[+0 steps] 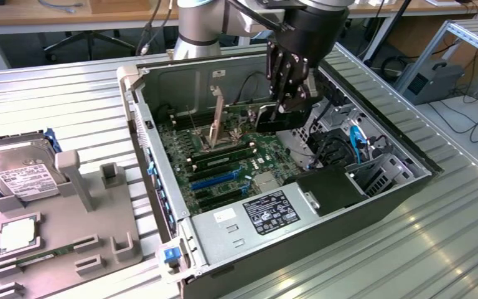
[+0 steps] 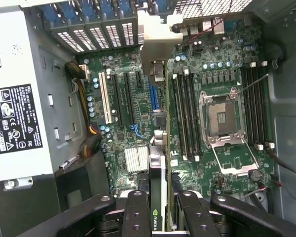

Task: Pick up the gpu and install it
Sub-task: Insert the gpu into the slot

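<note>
- The gripper (image 1: 290,103) squeezes the gpu (image 2: 157,173) from both flat sides, near one end of the card.
- The gpu stands on its thin edge inside the computer case (image 1: 372,205), above the big green board (image 2: 222,163).
- Its tan metal end (image 2: 158,44) points to the back wall of the case, far from the fingers (image 2: 138,212).
- The card sits in line with the blue slot (image 2: 153,98), or very near that line.
- I think the gpu is light and stiff, so it should not bend or droop.
- It looks easy to break, with tiny parts on it, so a soft and steady hold on the flat sides seems best.
- The metal end is the toughest part.
- The card's lower edge is hidden by the card itself, so I cannot tell if it touches a slot.
- The fingers cover part of the card near its printed logo.
</note>
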Controlling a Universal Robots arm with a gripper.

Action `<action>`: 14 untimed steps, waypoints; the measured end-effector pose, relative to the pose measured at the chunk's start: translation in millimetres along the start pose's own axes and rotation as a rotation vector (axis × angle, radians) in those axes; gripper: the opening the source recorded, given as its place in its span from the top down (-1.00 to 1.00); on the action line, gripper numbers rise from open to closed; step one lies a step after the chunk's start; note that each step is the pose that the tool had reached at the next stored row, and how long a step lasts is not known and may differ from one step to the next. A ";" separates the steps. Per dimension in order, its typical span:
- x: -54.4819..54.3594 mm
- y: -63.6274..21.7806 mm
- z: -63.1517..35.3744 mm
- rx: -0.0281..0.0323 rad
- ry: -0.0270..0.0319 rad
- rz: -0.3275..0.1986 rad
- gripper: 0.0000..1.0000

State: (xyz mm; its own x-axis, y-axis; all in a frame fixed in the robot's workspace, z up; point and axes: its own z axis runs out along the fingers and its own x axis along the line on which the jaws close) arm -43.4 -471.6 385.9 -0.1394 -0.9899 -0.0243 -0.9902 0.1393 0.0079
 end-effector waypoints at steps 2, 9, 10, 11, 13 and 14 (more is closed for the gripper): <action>0.1 0.0 3.9 0.0000 0.0000 0.000 0.47; 0.2 0.0 6.7 0.0000 0.0000 0.000 0.47; 0.2 0.0 6.7 0.0000 0.0000 0.000 0.47; 0.2 0.0 6.7 0.0000 0.0000 0.000 0.47; 0.2 0.8 6.8 0.0001 -0.0001 0.000 0.47; 0.3 1.4 6.8 0.0000 -0.0001 0.000 0.47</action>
State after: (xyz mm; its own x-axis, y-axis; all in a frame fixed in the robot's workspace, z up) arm -44.8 -471.5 379.1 -0.1395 -0.9899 -0.0244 -0.9902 0.1393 0.0079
